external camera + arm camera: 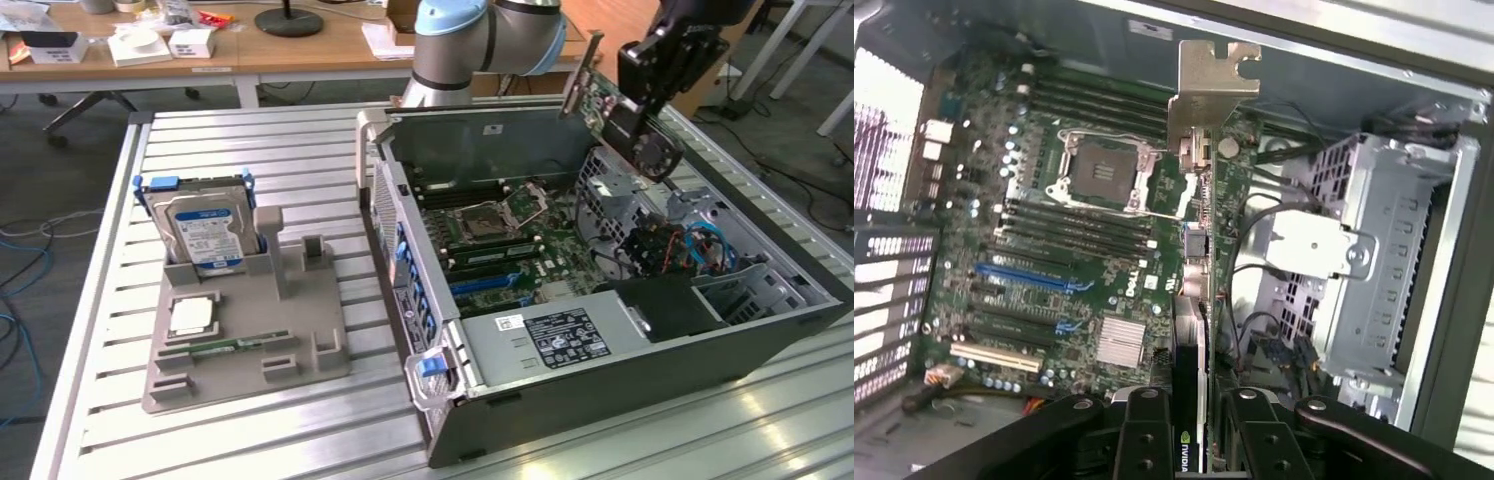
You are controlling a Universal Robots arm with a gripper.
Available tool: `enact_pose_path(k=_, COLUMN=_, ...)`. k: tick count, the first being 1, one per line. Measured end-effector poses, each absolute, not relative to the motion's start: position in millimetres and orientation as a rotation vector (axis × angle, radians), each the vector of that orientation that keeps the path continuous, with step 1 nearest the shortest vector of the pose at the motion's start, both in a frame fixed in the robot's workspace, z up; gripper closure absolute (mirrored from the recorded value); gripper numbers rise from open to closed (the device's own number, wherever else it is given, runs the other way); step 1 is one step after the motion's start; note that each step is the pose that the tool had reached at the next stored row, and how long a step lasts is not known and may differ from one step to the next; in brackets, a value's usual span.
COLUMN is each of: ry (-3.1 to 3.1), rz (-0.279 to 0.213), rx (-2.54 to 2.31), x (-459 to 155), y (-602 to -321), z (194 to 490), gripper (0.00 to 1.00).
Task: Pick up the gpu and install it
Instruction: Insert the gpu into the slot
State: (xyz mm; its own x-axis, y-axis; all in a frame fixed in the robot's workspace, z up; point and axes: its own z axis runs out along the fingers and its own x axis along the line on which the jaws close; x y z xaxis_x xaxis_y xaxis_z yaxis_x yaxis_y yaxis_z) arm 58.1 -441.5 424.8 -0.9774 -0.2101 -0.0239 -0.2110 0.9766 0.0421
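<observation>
Right, I have the gripper [641,85] closed partway onto the gpu [625,125], which hangs tilted over the open case [627,360] near the far edge of the bench [267,430]; my worry is the silver bracket [1214,80] snagging the case's back wall, or the card twisting between the fingers [1144,440] if it meets the motherboard [1084,230] off-slot. The wrist view gives me the card edge-on with the blue slots [1034,280] off to one side, where the exterior view gives its height and lean.
</observation>
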Motion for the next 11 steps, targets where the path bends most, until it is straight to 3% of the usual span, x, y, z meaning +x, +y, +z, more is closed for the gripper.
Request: enact_pose_path(k=11, ry=3.060, rz=0.071, rx=-0.638, x=58.1, y=-441.5, z=423.9, gripper=0.74)
